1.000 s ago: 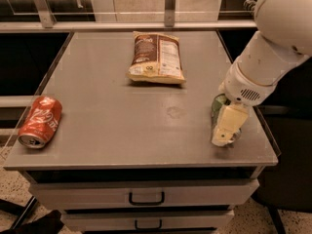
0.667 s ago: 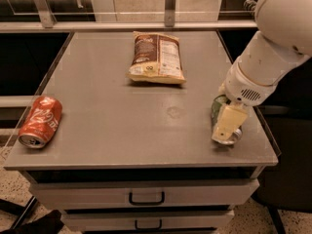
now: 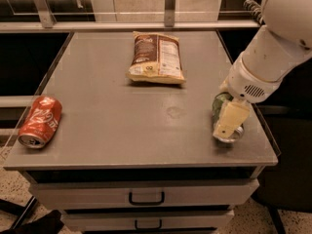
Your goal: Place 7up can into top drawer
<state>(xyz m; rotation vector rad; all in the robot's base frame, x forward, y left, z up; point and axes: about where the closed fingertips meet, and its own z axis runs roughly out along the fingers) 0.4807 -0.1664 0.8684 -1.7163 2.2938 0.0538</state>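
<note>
The 7up can (image 3: 219,106) is green with a shiny silver end and lies on its side near the right front corner of the grey counter top (image 3: 122,126). My gripper (image 3: 228,122) is down over it, its pale finger (image 3: 231,118) covering most of the can. The top drawer (image 3: 146,196) is a pale-grey front with a black bar handle just under the counter, and it is closed.
A red cola can (image 3: 41,121) lies on its side at the front left edge. A brown and white snack bag (image 3: 156,58) lies at the back middle. A lower drawer front (image 3: 146,222) sits below the top one. Dark gaps flank the cabinet.
</note>
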